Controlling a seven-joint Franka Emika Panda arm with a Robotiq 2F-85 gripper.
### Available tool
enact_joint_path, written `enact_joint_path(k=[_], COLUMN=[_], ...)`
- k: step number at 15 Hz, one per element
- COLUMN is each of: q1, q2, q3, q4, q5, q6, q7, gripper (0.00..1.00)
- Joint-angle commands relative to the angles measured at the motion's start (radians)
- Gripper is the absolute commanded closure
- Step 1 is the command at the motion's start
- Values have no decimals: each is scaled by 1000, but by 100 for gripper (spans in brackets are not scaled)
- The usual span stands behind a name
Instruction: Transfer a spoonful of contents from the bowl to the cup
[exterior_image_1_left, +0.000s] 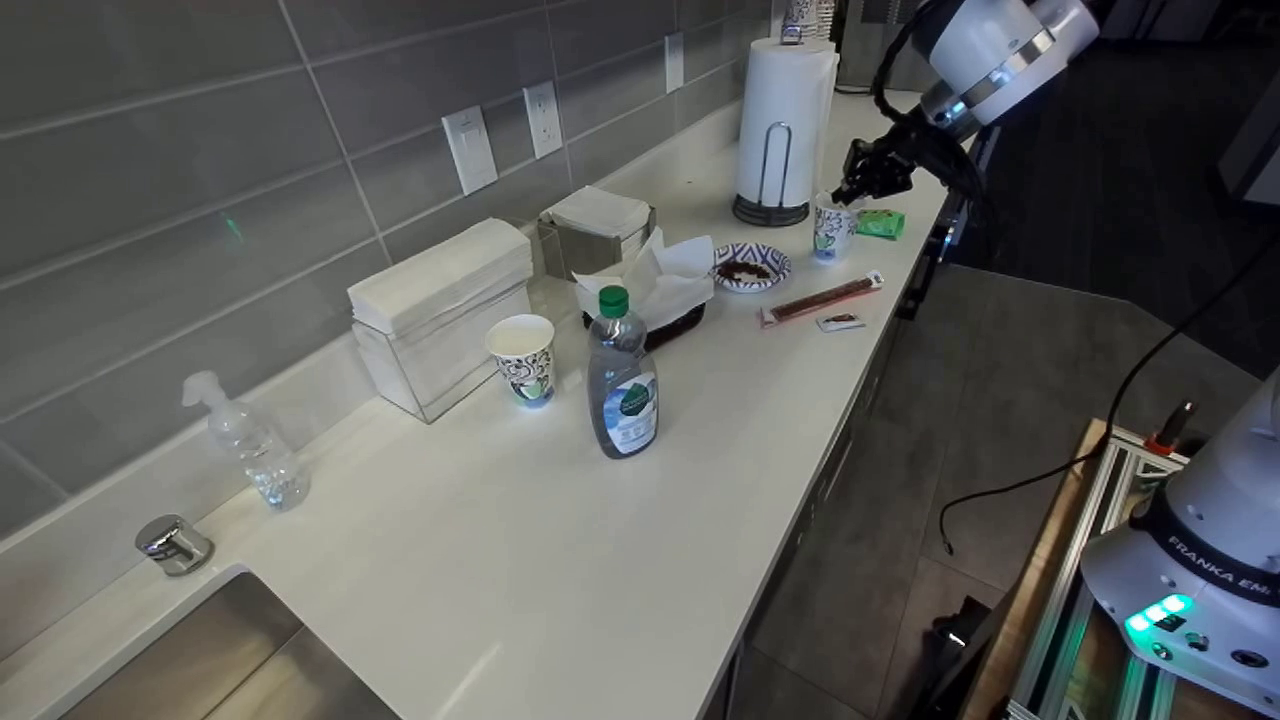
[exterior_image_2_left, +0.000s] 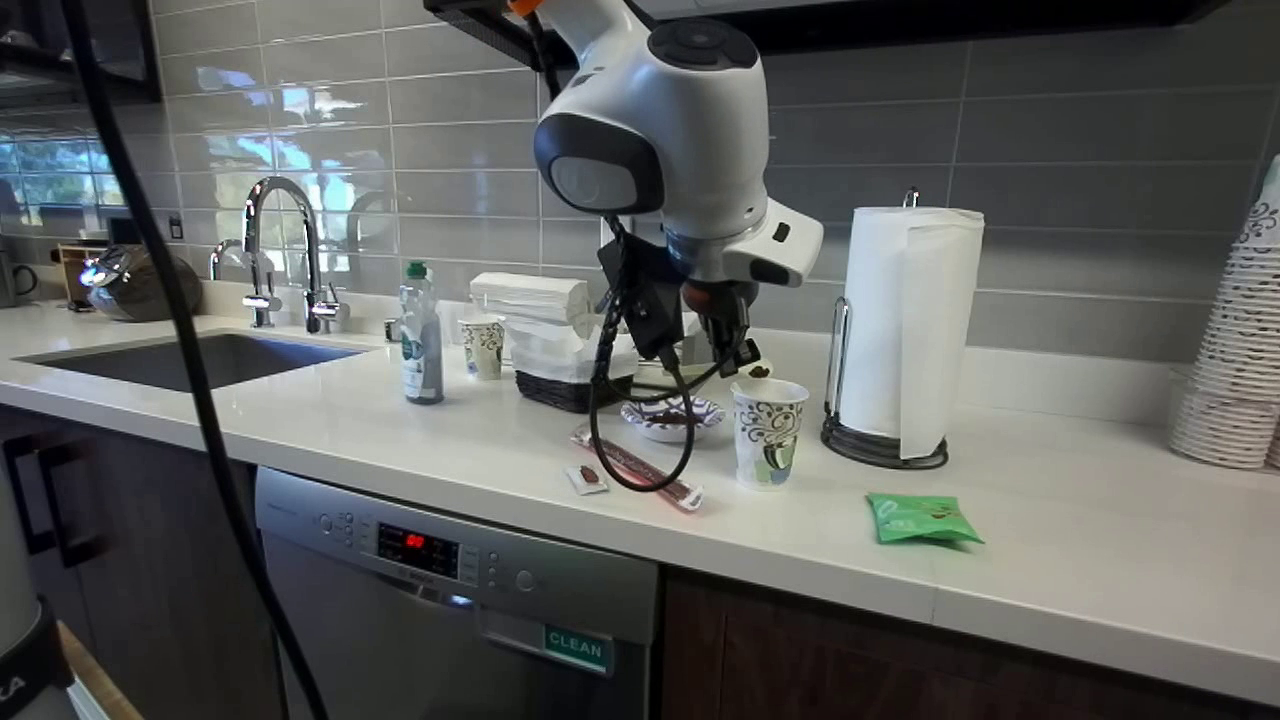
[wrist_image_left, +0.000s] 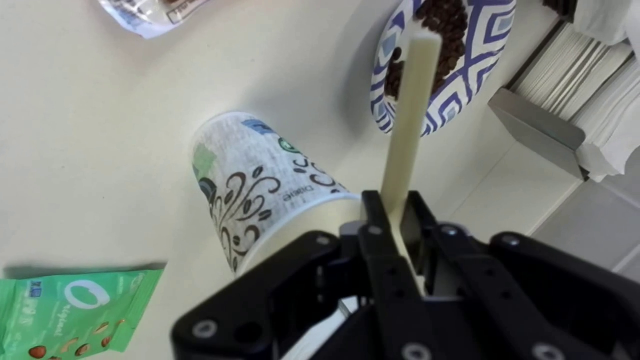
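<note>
The white bowl with a blue pattern (exterior_image_1_left: 752, 268) holds small dark pieces; it also shows in an exterior view (exterior_image_2_left: 690, 412) and the wrist view (wrist_image_left: 452, 107). The pale paper cup with blue-green print (exterior_image_1_left: 832, 232) stands upright nearby, also in an exterior view (exterior_image_2_left: 768, 440) and the wrist view (wrist_image_left: 250, 175). My gripper (wrist_image_left: 392, 200) is shut on a pale spoon (wrist_image_left: 410, 120), whose handle points toward the bowl. In an exterior view my gripper (exterior_image_2_left: 738, 355) is just above the cup, and the spoon's head (exterior_image_2_left: 757, 369) with dark bits shows at the cup's rim. The cup's inside is mostly hidden.
A paper towel roll (exterior_image_2_left: 905, 330) stands beside the cup. A green packet (exterior_image_2_left: 922, 517), a long clear-wrapped stick (exterior_image_2_left: 640, 465) and a small sachet (exterior_image_2_left: 587, 479) lie nearby. A soap bottle (exterior_image_1_left: 622, 385), another paper cup (exterior_image_1_left: 525, 360) and napkin holders (exterior_image_1_left: 450, 300) stand farther along.
</note>
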Motion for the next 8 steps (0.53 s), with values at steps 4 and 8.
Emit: enact_joint_path(k=[4,8], q1=[-28,-67], q2=[-3,-4], q3=[-37,-42], q4=[-4,-6], q5=[134,153], q6=[-155,-202], q7=[-196,-240], gripper=[96,96])
